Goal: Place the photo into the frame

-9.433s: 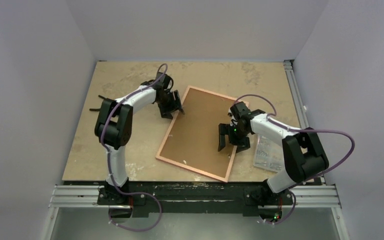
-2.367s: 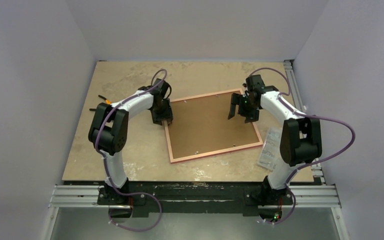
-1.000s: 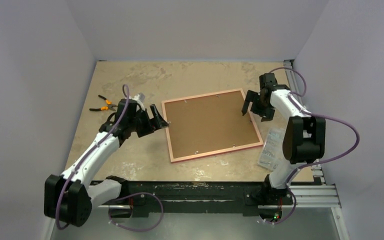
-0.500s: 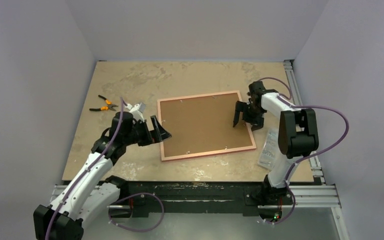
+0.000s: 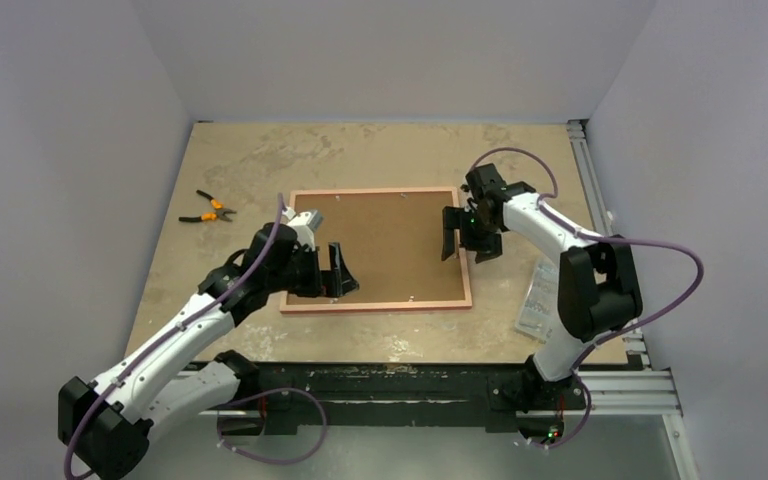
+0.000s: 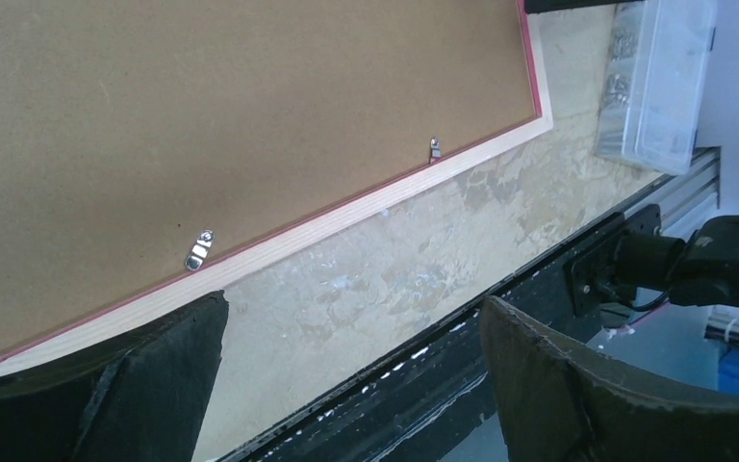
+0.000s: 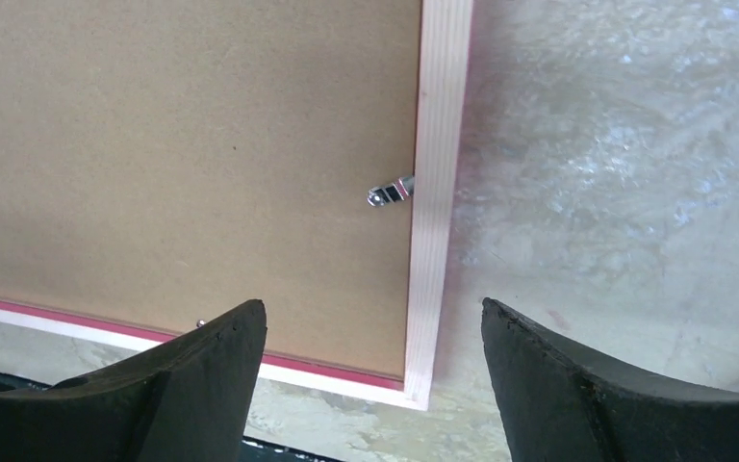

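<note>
The frame (image 5: 380, 305) lies back side up on the table, tan wood rim showing with a thin pink line inside it. The brown backing board (image 5: 390, 245) sits in it under small metal turn clips (image 6: 198, 250). The photo is not in view. My left gripper (image 5: 338, 275) is open and empty at the frame's near left corner; its wrist view shows the gripper (image 6: 353, 303) above bare table just off the near rim (image 6: 346, 214). My right gripper (image 5: 467, 242) is open and empty, straddling the frame's right rim (image 7: 438, 192) near a clip (image 7: 390, 192).
Orange-handled pliers (image 5: 207, 210) lie at the table's left. A clear plastic box of small parts (image 5: 537, 295) lies right of the frame, also in the left wrist view (image 6: 654, 82). The black rail (image 5: 380, 375) runs along the table's near edge.
The frame has turned square to the table and shifted left. My left gripper has moved from its left edge to the near left corner. My right gripper has moved toward the table's far side, still at the right edge.
</note>
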